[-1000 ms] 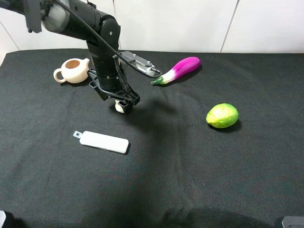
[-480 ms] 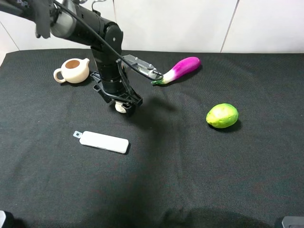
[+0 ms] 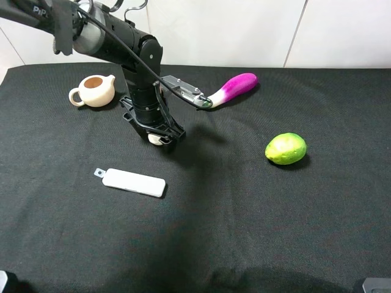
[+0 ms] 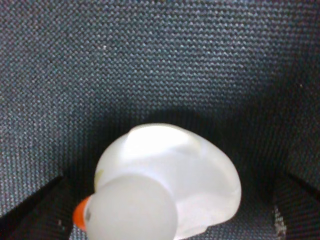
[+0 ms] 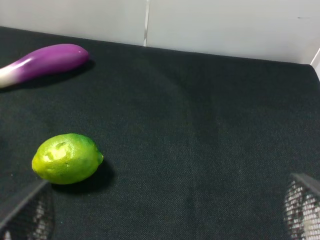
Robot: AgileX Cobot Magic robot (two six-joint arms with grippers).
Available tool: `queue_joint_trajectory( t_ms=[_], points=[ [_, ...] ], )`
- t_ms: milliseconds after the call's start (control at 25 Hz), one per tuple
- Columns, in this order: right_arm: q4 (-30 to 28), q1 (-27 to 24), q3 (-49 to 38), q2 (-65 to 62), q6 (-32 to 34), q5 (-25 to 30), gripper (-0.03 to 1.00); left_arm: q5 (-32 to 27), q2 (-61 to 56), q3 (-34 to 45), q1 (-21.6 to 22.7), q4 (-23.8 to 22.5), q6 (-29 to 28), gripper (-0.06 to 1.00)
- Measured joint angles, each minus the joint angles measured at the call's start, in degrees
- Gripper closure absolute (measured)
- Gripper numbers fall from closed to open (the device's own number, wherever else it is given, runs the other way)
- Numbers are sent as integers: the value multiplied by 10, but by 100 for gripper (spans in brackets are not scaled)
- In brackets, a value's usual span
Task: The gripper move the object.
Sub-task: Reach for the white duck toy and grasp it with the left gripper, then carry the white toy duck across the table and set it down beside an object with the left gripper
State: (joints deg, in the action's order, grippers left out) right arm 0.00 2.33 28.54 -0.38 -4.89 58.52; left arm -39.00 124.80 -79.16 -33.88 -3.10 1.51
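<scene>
Nearest, flat on the black cloth (image 3: pixel 244 232): long white case (image 3: pixel 134 182). Farther in, resting on the cloth: the object (image 3: pixel 156 139), orange tip showing in the left wrist view. Directly over it, left gripper (image 3: pixel 157 135), fingers (image 4: pixel 30 210) spread wide on either side, clear of it, gripping nothing. Off to the right, lime (image 3: pixel 285 149). Right gripper (image 5: pixel 162 215) also gaping and empty. Farthest: teapot (image 3: pixel 93 90), eggplant (image 3: pixel 235 87). White letters "PiP" on the left arm (image 3: pixel 116 43), elbowed steeply down from the upper left.
</scene>
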Motion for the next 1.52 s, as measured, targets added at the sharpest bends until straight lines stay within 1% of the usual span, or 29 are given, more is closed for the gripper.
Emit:
queue_joint_trajectory(
  t_ms=[520, 600, 800, 880, 1040, 1520],
  points=[
    [0, 0, 0, 0, 0, 0, 27, 18, 0, 0, 0, 1, 0, 12],
    [0, 0, 0, 0, 0, 0, 27, 18, 0, 0, 0, 1, 0, 16],
    [0, 0, 0, 0, 0, 0, 27, 18, 0, 0, 0, 2, 0, 31],
    [0, 0, 0, 0, 0, 0, 27, 18, 0, 0, 0, 2, 0, 35],
    [0, 0, 0, 0, 0, 0, 27, 18, 0, 0, 0, 2, 0, 38],
    [0, 0, 0, 0, 0, 0, 27, 15, 0, -2, 0, 2, 0, 40]
  ],
)
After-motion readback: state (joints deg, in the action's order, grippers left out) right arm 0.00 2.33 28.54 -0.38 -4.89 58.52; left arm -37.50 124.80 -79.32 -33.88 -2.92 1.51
